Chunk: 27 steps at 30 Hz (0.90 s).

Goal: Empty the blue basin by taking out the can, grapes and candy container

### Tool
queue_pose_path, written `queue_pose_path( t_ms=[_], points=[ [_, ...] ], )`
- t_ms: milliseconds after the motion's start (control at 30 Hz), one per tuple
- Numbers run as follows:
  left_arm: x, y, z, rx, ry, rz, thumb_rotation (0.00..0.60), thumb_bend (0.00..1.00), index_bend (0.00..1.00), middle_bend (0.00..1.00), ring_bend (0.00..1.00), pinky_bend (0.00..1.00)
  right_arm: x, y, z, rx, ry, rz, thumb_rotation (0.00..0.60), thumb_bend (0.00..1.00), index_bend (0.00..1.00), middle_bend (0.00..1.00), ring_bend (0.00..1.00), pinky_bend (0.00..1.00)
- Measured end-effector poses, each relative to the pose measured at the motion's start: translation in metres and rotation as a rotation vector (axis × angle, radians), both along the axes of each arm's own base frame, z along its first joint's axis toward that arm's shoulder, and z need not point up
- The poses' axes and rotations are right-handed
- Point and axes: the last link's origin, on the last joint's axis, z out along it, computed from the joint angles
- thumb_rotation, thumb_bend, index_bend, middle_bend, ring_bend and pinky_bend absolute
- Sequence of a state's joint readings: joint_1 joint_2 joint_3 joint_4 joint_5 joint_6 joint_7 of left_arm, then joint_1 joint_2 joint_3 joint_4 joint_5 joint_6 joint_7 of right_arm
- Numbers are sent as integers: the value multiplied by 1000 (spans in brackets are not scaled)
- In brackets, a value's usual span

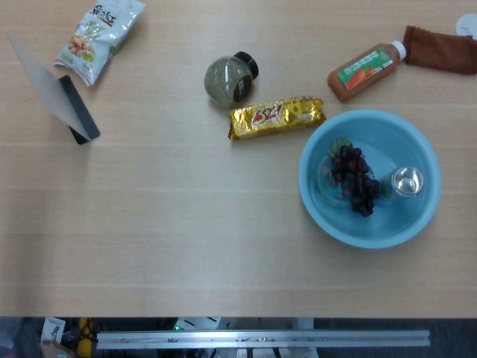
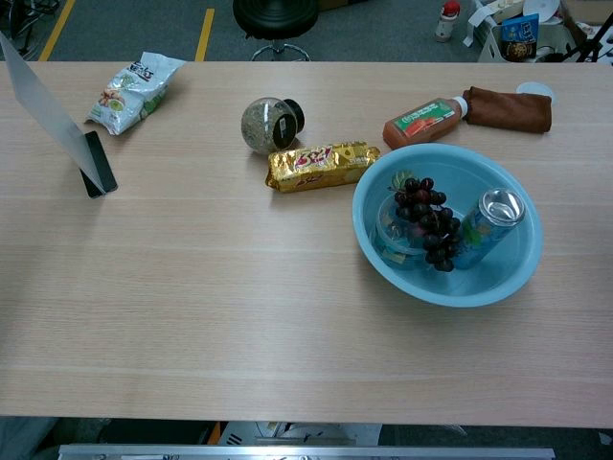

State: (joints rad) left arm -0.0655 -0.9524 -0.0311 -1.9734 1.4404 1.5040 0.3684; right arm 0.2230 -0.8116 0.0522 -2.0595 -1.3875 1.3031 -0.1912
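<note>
The blue basin (image 2: 508, 278) stands on the right part of the wooden worktop (image 2: 239, 307), and all three things of the task are inside it. The can (image 2: 488, 225) is upright in the right half of the basin, a little tilted in the chest view, with its silver top facing up. The bunch of dark grapes (image 2: 428, 218) lies in the middle, just beside the can on its left. The candy container (image 2: 393, 238) – a clear, round one – sits on the left side of the basin floor, and the grapes lie partly over it.

No hand shows in the head view or in the chest view, so the state of the fingers cannot be told for the left or for the right.

Outside the basin, a gold biscuit pack (image 2: 321, 165) lies just beside its rim at the upper left. Behind this pack is a round jar (image 2: 265, 125) with a black lid, lying on its side. An orange bottle (image 2: 424, 120) lies behind the basin, its white cap close to a brown cloth (image 2: 508, 108). Far on the left there is a snack bag (image 2: 131, 91) and a grey board (image 2: 48, 105) leaning on a black stand – both well apart from the basin.
</note>
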Motion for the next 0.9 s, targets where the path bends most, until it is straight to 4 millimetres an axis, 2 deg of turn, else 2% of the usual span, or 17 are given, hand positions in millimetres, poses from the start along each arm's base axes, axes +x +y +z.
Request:
queue_pose_path(
  t_ms=[367,567,733,900],
  points=[
    [3,-1,-1,-2,-10,3,600,270,292,246,207,170,1,0,1,35,5,6,600,118,296,345,324,486],
    [4,-4,-3,-15,-19,10,600,270,292,246,207,170,4,-2,0,77,20,7,600,92,248,335,319,485],
    [5,-5,-3,-16,-25,12,600,269,292,245,207,170,9,-8,-8,140,44,19,600,17,228,314,300,486],
    [5,-8,-2,-12,-28,16,600,269,292,245,207,170,16,-19,-24,204,75,45,600,7,227,310,298,485]
  ],
)
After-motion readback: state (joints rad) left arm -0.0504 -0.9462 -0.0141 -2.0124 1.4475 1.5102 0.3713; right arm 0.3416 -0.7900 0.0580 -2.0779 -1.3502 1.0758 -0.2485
